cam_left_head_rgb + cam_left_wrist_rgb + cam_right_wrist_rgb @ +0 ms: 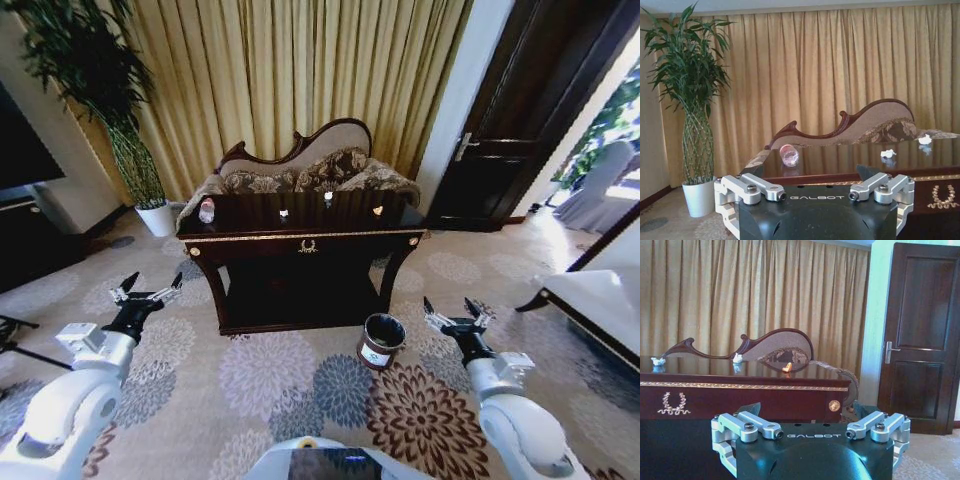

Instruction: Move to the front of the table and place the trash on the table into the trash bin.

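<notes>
The dark glossy table (pixel 300 238) with gold trim stands ahead of me at mid-room. On its top at the left end lies a clear bottle (pixel 207 211), also seen lying on its side in the left wrist view as the bottle (pixel 789 155). Small white scraps (pixel 284 213) sit along the top, and a scrap (pixel 787 368) rests near the right end. The round dark trash bin (pixel 380 341) stands on the carpet by the table's right front leg. My left gripper (pixel 148 292) and right gripper (pixel 455 312) hover open and empty, short of the table.
A carved-back sofa (pixel 300 165) sits right behind the table, before gold curtains. A tall plant in a white pot (pixel 155 218) stands at the left, a dark door (pixel 520 110) at the right. White-topped furniture (pixel 600 300) borders the right side.
</notes>
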`<state>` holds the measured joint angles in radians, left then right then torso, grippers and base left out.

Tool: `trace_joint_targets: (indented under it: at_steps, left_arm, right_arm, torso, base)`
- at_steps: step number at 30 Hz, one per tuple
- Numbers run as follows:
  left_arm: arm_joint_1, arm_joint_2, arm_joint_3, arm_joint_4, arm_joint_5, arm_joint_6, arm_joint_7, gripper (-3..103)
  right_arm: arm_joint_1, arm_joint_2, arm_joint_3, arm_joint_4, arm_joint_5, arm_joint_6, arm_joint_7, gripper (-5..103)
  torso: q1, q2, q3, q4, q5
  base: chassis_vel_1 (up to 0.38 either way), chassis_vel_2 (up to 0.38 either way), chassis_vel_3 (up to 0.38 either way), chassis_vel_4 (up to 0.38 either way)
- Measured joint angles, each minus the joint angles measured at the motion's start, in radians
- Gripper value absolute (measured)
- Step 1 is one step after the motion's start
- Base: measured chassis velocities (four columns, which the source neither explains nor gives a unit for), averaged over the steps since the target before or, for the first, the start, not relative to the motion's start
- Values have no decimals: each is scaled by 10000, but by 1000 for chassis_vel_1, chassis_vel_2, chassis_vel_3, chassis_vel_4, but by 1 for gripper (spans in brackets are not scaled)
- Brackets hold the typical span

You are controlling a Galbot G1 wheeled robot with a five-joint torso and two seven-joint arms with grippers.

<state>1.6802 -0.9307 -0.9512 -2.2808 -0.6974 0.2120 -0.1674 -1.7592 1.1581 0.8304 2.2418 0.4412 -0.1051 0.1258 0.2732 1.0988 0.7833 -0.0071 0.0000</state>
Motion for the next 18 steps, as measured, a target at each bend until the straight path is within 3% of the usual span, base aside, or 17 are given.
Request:
trace_joint_targets:
  at_steps: [10,15,18]
  left_arm:
    - [54,-28,-39,-128,-6,7,-1,100]
    - [115,-46,-113,-189,-12,9,-2,100]
    - [123,-46,-140,-209,-18,9,-2,100]
  right_arm:
    - [-43,43,-8,41,-1,22,-10,100]
    - [-60,65,-20,88,-7,27,-27,100]
    - [-60,88,-38,112,-11,29,-41,100]
  torso:
    - [0,0,-1,-3,-3]
    - [0,-1,0,7,0]
    - [-1,-1,0,0,1]
  base:
    - [-166,161,149,-177]
    - [-152,202,189,-182]
    - [-173,177,196,-176]
